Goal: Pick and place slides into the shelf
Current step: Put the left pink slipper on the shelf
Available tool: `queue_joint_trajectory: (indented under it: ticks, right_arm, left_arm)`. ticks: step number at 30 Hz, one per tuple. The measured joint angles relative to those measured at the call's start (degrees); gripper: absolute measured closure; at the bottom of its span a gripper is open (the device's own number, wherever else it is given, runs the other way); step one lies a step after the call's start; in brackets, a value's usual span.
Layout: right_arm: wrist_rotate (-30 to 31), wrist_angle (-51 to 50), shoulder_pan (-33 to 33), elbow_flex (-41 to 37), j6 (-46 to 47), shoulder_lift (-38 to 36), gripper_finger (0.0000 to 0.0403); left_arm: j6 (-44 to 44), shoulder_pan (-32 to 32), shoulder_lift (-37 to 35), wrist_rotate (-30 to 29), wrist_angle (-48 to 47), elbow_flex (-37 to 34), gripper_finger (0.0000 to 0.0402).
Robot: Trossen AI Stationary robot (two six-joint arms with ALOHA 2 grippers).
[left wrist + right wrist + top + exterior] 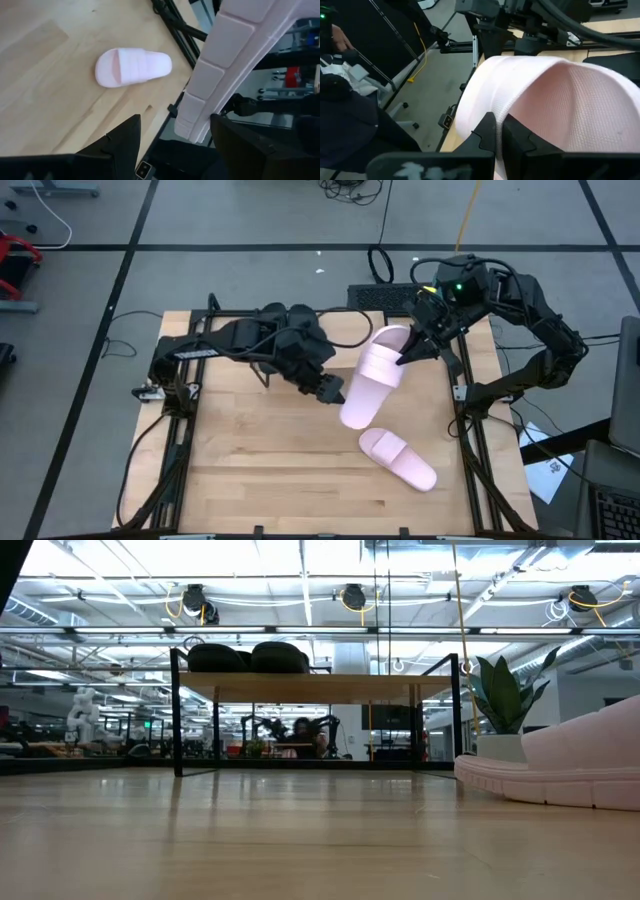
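While lifted, pink slide (372, 378) pinched in right gripper (408, 356) jaws.

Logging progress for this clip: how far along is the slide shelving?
Two black slides already sit on the shelf. In hand: one pink slide is in the air, the right gripper shut on one end, the left gripper at its other end. Left: the other pink slide lies on the table, untouched.

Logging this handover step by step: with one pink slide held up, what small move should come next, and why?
Probably the left pincer closes on the raised pink slide's free end. The right pincer grips the slide's edge; the open left pincer sits beside it, and two black slides already rest on the shelf.
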Motion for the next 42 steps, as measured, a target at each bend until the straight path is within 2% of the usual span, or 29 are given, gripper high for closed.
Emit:
queue_joint_trajectory:
  ticks: [10,15,26,32,42]
  right_arm:
    - [0.30,0.30,-0.04,0.02,-0.02,-0.02,0.0403]
    - [0.24,0.17,-0.02,0.02,-0.02,-0.02,0.0403]
    - [0.25,2.21,-0.02,0.02,1.72,-0.02,0.0403]
    - [0.01,2.53,0.00,0.02,2.51,-0.02,0.0403]
    - [0.03,2.65,0.00,0.02,2.35,-0.02,0.0403]
  left_arm:
    - [1.16,-3.23,-1.62,-0.97,0.23,-0.02,0.0167]
    - [1.32,-4.47,-3.28,-5.32,0.76,0.09,0.0167]
    - [2.82,-3.59,-2.86,-5.32,0.48,0.04,0.0167]
    - [2.91,-2.36,-2.94,-5.41,-3.96,0.07,0.0167]
    - [4.61,-1.42,-2.93,-5.40,-3.22,0.07,0.0167]
